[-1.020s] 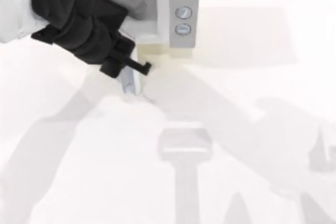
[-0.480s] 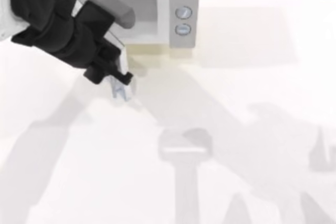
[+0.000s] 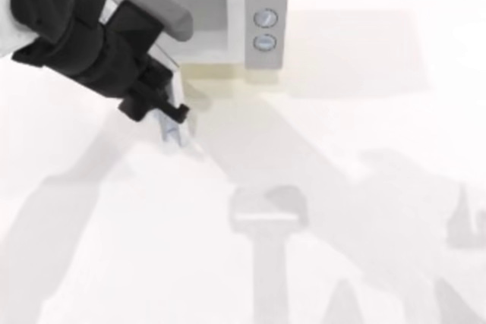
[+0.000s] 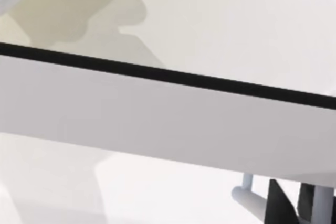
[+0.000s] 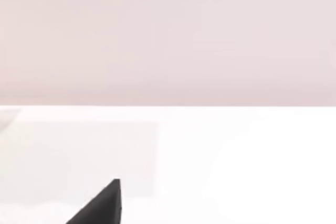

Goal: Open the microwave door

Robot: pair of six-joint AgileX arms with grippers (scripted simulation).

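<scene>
White tabletop (image 3: pixel 364 187) carries the microwave (image 3: pixel 262 5) at its far edge; your left gripper (image 3: pixel 176 115) is clamped on the handle of the microwave door (image 3: pixel 179 95), swung well out; hold still; the right gripper is out of view.

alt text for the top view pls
The left gripper holds the handle of the microwave door, swung open from the microwave at the table's far left. The right arm is out of view.

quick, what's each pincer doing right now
Left pincer: shut on the microwave door handle.
Right pincer: only a dark tip in its wrist view; cannot be told.
</scene>
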